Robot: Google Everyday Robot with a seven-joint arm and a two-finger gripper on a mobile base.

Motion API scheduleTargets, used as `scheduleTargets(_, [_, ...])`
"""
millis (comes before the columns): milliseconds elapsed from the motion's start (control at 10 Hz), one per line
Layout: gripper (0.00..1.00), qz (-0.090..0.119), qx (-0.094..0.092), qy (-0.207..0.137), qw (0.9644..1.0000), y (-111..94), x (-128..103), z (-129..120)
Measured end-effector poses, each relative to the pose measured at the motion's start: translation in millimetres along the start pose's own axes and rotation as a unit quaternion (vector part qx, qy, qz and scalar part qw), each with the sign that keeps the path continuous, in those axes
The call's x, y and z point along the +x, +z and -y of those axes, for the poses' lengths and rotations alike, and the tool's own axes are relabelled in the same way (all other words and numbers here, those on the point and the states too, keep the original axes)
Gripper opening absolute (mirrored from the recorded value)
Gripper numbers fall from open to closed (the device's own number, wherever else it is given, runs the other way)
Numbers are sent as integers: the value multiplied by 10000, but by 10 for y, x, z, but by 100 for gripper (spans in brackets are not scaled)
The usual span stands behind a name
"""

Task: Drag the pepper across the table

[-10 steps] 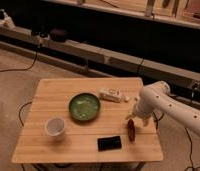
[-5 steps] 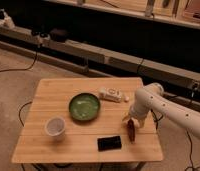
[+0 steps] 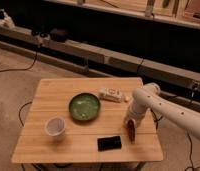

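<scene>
The small, slim, dark red pepper [image 3: 130, 132] is seen lying on the square, light wooden plank table [image 3: 58, 92], close to the near edge and toward the near right corner. The gripper [image 3: 129, 123], at the end of a white arm reaching in over the right edge, is set down right at the pepper's far end. It stands half open and is closing, but whether the pepper is held or only pressed upon cannot be told.

Several faults can be foreseen from here:

- If contact is only light, the pepper may be left behind or rolled aside once a drag is begun, since a slim rounded body is easily lost.
- A black rectangular block [image 3: 109, 143] lies just beside the pepper, toward the near left corner. If the pull is made that way, the block would be struck and shoved along.
- If the pull is made toward the near or right edge, little table is left, and the pepper could be swept off.
- A round green bowl [image 3: 84, 107] sits near the middle, with a white cup [image 3: 55, 126] on its near side toward the left edge. A long diagonal drag could be stopped by either.
</scene>
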Motion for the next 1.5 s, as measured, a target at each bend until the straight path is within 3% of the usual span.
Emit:
scheduleTargets(200, [49, 65, -37, -26, 10000, 32, 5, 4])
scheduleTargets(300, [42, 79, -44, -30, 10000, 33, 14, 5])
scheduleTargets(600, [11, 106, -42, -30, 9999, 11, 46, 14])
scheduleTargets(800, [5, 114, -23, 41, 9999, -17, 86, -2])
scheduleTargets(1100, [24, 179, -50, 361, 9992, -44, 210, -121])
scheduleTargets(1200, [26, 246, -83, 648, 9976, -51, 306, -230])
scheduleTargets(1500, [26, 309, -97, 1043, 9940, -118, 564, -289])
